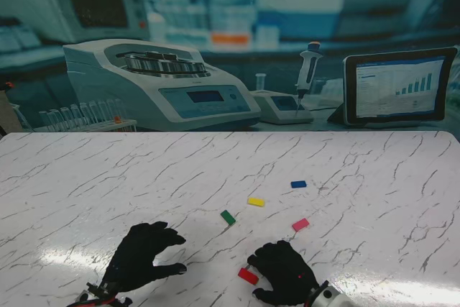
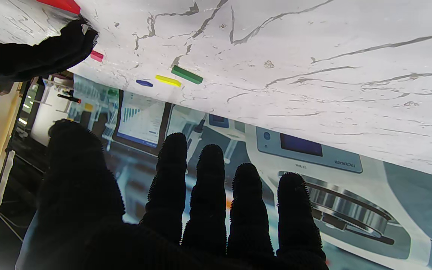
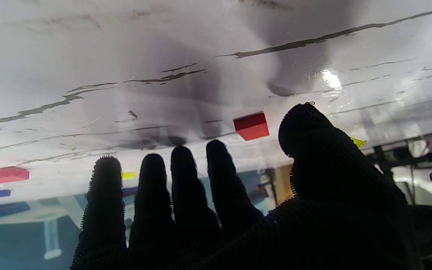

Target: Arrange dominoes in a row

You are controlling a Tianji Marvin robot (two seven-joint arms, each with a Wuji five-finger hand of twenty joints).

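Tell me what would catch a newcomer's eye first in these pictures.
Five small coloured dominoes lie scattered on the white marble table: blue domino farthest from me, then yellow domino, green domino, pink domino, and red domino nearest. Two black-gloved hands come next: the right hand sits right beside the red domino, the left hand spread open to the left, holding nothing.

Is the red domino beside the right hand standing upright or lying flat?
Lying flat. The red domino rests on its broad face on the table, just left of the right hand, whose fingers are spread, not gripping.
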